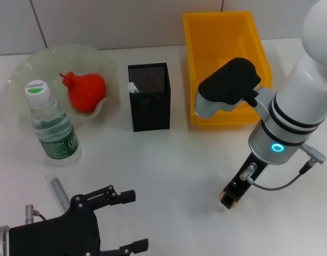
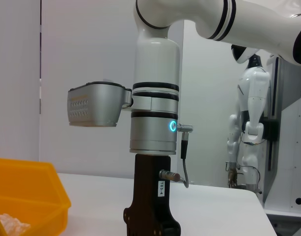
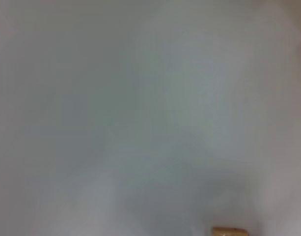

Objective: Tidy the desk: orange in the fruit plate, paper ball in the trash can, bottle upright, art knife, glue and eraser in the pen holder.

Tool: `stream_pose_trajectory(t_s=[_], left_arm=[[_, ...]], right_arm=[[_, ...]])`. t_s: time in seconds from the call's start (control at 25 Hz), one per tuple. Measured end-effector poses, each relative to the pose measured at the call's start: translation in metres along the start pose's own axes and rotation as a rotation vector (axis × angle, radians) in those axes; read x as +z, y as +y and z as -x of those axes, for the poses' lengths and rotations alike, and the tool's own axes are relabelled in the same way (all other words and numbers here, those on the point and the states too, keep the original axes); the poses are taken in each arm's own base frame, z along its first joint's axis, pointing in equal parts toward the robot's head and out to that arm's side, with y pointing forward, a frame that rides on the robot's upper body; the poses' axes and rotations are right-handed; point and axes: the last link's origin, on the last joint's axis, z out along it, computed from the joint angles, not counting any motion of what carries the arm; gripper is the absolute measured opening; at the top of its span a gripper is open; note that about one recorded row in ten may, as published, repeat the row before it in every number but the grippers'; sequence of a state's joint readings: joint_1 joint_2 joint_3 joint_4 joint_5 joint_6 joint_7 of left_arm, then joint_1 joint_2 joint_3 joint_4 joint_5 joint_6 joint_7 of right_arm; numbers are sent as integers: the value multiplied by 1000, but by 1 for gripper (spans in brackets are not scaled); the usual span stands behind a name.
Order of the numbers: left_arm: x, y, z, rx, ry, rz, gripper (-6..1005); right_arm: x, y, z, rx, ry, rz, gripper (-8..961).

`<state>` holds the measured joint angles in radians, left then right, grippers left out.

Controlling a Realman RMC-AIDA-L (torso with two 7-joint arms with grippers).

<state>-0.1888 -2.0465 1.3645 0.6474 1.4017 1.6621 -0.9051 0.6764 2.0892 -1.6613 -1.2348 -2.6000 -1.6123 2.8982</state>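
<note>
One upright bottle point(image 1: 53, 127), cap point(image 1: 37, 88) skyward.

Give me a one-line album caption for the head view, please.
Right gripper lowered to the table at the eraser; orange already in fruit plate, bottle upright.

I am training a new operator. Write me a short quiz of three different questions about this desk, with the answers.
1. True or false: the left gripper, at the table's near edge, is shut.
2. Which lies on the bare table? A knife; B paper ball; C glue.
3. Fill in: the right gripper is down at the table, on the robot's side of the ____.

Key: 1 false, it is open; 2 A; 3 trash can.
</note>
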Motion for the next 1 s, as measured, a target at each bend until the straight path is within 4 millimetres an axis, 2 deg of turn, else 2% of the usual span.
stream_pose_trajectory(t_s=[0.16,0.64,0.8,1.0], left_arm=[[0,0,0,0,0,1,806],[0,0,0,0,1,3,805],[0,1,0,0,3,5,805],[0,2,-2,0,10,14,805]], right_arm=[[2,0,0,-4,11,-2,416],[7,-2,2,-6,23,-7,416],[7,-2,3,-9,17,-9,259],[-2,0,5,-18,-19,-10,259]])
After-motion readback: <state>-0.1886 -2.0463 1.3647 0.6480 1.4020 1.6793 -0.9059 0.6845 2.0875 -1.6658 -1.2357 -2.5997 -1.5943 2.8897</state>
